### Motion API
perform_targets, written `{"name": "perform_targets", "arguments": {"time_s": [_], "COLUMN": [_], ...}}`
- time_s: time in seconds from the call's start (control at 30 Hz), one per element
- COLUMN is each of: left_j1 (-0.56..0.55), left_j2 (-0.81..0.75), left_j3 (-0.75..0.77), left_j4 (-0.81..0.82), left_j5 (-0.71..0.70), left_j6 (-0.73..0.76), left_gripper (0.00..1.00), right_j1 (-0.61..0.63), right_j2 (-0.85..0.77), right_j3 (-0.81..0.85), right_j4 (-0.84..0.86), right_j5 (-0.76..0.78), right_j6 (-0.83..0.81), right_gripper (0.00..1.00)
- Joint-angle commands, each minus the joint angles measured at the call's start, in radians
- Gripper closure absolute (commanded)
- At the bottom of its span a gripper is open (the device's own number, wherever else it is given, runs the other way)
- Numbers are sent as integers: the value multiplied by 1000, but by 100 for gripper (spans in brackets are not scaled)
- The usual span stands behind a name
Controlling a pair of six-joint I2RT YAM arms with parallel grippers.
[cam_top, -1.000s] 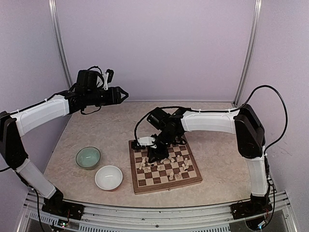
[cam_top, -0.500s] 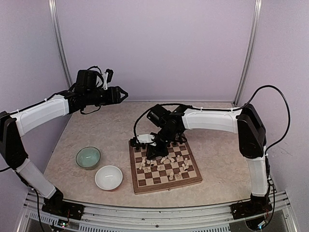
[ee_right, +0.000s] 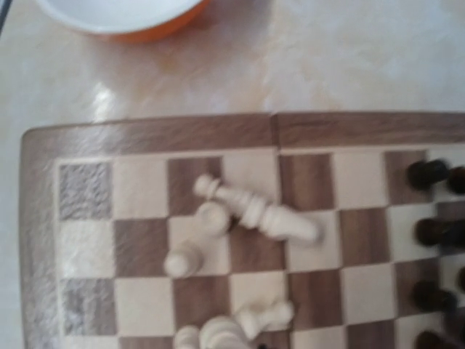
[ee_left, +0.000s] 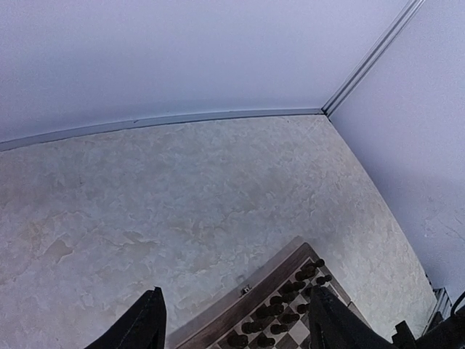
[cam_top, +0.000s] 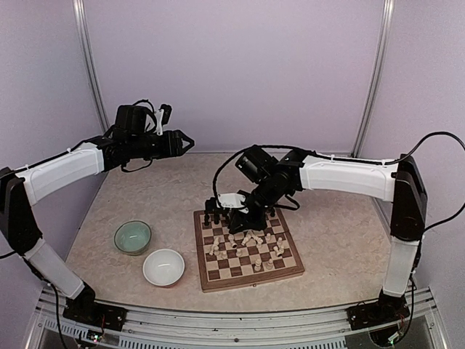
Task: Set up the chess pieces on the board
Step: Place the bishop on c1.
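My right end effector [cam_top: 238, 220] is closed tight and hangs low over the far left part of the board [cam_top: 251, 281], but I cannot tell whether anything is pinched between its tips, since they barely show in my wrist view. The board lies flat on the tabletop [cam_top: 167, 189], in the middle and a little toward my right. Just under and in front of that end effector the light pieces [cam_top: 251, 240] are scattered loosely over the middle squares; in my right wrist view one tall piece lies toppled across two squares, a small one touches its side, another stands just beside it, and more lie in a heap at the lower edge. The dark pieces [cam_top: 211, 216] are bunched along the far left edge of the board, just beside the end effector. My left end effector [cam_top: 187, 142] is spread wide and holds nothing, raised high above the far left of the tabletop, well apart from the board. A green bowl [cam_top: 133, 237] and a white bowl [cam_top: 163, 267] sit left of the board.
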Motion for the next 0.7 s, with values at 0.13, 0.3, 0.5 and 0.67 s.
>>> {"name": "perform_targets", "arguments": {"time_s": [0.13,0.3,0.5,0.67], "left_j1": [-9,-10,-11,-13], "left_j2": [6,8,5,4], "left_j3": [30,30,31,32], "left_j4": [10,9,8,7], "left_j5": [2,1,0,1], "left_j6": [1,2,2,4], "left_gripper": [32,32,31,29], "right_j1": [50,115,138,139], "right_j2": [-78,-86,-77,-62], "right_j3": [-140,-202,-214,-210], "right_j4": [17,26,28,37], "right_j5": [-35,19,15,10], "right_j6": [-47,-76,-79,-72], "right_gripper": [95,95,95,94]}}
